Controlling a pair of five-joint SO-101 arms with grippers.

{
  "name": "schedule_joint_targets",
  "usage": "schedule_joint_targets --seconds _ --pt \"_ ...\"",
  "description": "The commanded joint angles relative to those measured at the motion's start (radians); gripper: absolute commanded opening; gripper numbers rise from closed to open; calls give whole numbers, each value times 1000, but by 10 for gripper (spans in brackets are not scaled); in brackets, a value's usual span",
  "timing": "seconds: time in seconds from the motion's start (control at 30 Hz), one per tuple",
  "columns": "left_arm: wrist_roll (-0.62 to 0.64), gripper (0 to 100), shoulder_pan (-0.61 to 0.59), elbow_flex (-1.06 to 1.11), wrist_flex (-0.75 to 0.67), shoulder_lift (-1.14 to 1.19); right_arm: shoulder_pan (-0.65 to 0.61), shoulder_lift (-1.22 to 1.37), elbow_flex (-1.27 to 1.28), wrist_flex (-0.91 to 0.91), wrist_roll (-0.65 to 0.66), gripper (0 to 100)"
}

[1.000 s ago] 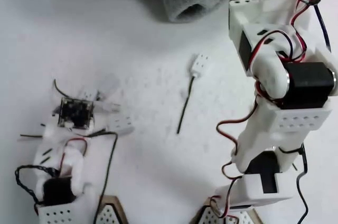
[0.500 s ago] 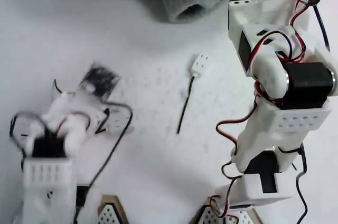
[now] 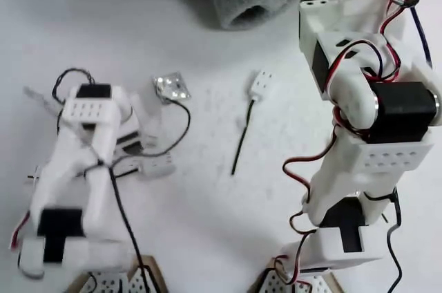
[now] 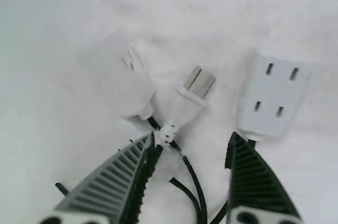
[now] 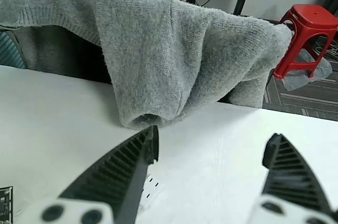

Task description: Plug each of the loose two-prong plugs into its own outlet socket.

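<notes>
Left tool (image 4: 194, 138) has swung forward, spread wide, probably just above plug (image 4: 190, 94).

The left gripper (image 4: 191, 142) stands open, its ribbed fingers (image 4: 124, 179) spread wide. Mid-frame between them lies a white plug (image 4: 190, 94), its two prongs pointing away and its black cord (image 4: 193, 182) trailing back. A socket block (image 4: 272, 97) lies just beside one fingertip and a blurred white block (image 4: 121, 78) beside the other, all on the white table (image 4: 63, 23).
</notes>
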Motion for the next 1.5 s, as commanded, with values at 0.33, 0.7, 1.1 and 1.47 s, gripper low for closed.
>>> schedule_joint_targets --seconds 0.33,0.7,1.1,1.47 --pt "-91 104 -131 -451 91 515 -5 -28 2 -16 6 316" --pt "-91 22 -120 -865 526 613 -4 -30 2 -16 5 316" --pt "-48 23 18 -727 614 341 2 -36 0 -19 5 316" --pt "129 23 377 -31 428 -232 4 -38 0 -18 11 316"
